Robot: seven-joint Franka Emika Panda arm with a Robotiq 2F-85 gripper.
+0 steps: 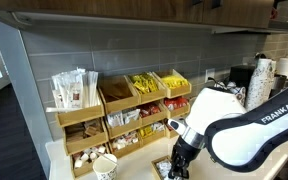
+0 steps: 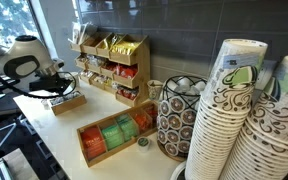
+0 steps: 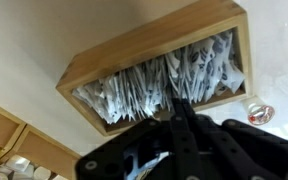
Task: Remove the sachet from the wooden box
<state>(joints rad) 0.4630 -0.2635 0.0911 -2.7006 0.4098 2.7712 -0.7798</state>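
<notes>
Beneath grey wall tiles [image 1: 44,50], pale countertop [image 2: 54,128], wooden box [image 3: 124,55] of sachets [image 3: 144,88]

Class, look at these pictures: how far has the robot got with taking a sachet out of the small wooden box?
Done: the approach, the gripper sits at the wooden box. In hand: its tips meet the packed sachets; whether one is pinched is unclear. Left: lifting a sachet out and clear of the box.

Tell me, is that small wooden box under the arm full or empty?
Full. In the wrist view the wooden box is crammed from end to end with pale paper sachets.
</notes>
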